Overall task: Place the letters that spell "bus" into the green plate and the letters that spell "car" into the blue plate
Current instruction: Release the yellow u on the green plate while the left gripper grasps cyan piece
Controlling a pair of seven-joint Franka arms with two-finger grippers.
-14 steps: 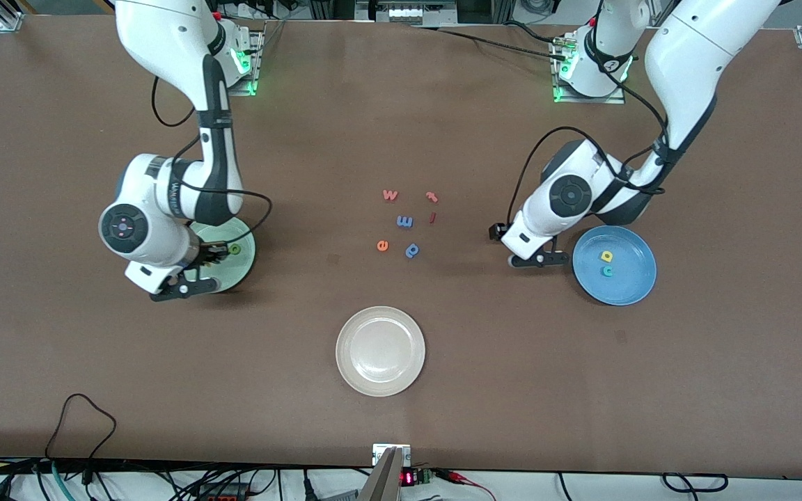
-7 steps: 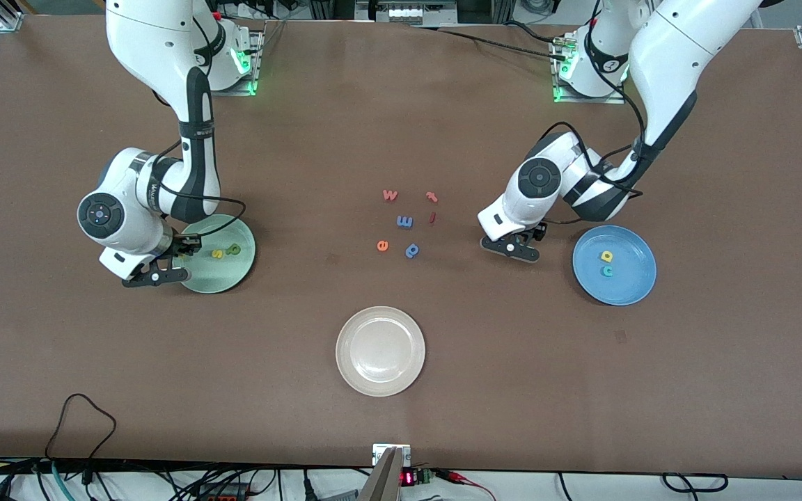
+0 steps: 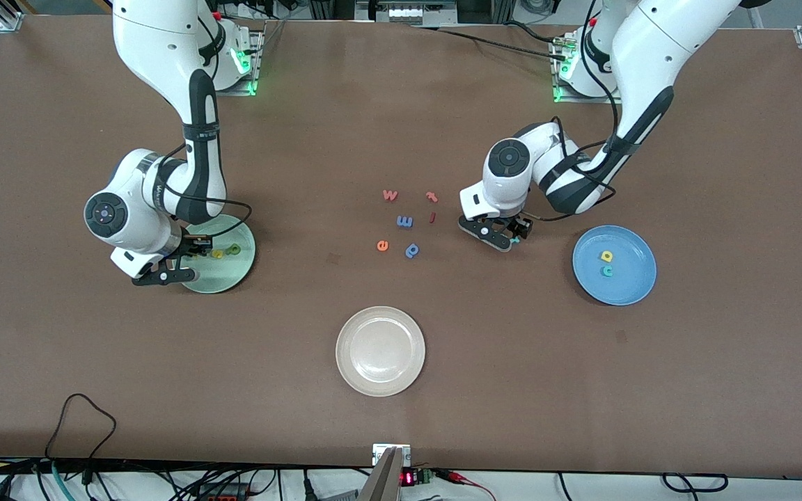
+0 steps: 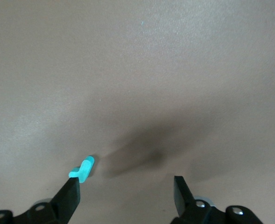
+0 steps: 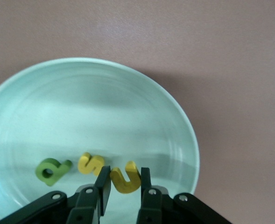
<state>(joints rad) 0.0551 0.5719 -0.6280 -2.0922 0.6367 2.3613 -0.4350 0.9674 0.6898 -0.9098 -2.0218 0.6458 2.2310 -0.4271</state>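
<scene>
- over the last second the left gripper has been carried away from the blue plate and is now low over bare table between that plate and the loose letters at the middle.
- its jaws are seen wide open, with nothing between them.
- the teal r is seen right at one fingertip. whether it lies on the table or clings to the finger cannot be told.
- the yellow a and teal c are already in the blue plate, so "car" is judged one letter short.
- the right gripper has been shifted about over the green plate and appears clamped on the yellow u.
- the yellow s and green letter are laid in that plate, so only a release seems needed for "bus".
- the u's mouth is pointed away from the wrist, with its width set across the jaws.
- the r's stem is slanted away from the fingertip.
</scene>
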